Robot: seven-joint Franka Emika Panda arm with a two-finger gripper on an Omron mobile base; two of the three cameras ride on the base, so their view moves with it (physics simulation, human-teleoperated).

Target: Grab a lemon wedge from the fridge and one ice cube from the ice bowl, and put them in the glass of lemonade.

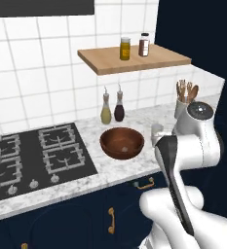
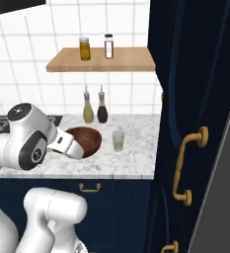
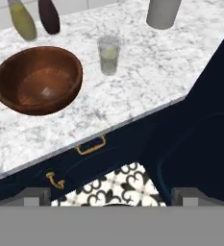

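Note:
The dark-brown ice bowl point(image 3: 36, 79) stands on the marble counter with one pale ice cube point(image 3: 47, 92) lying on its bottom. To its right stands the glass of lemonade point(image 3: 108, 54), upright. My gripper point(image 3: 111, 194) is open, its fingertips point(image 3: 36, 194) wide apart with nothing between them. It hangs in front of the counter's edge, short of the bowl and the glass. The bowl point(image 1: 122, 142) and the glass point(image 2: 118, 140) are also seen from the base. A grey strip at the right edge looks like the fridge point(image 2: 225, 197). The lemon wedge is out of view.
Two bottles point(image 1: 112, 108) stand behind the bowl, and a pale utensil holder point(image 1: 183, 104) is at the back right. A wooden shelf point(image 2: 101, 59) with two jars hangs above. The stove point(image 1: 32, 153) lies left of the bowl. A tall navy cabinet point(image 2: 185, 99) with brass handles rises on the right.

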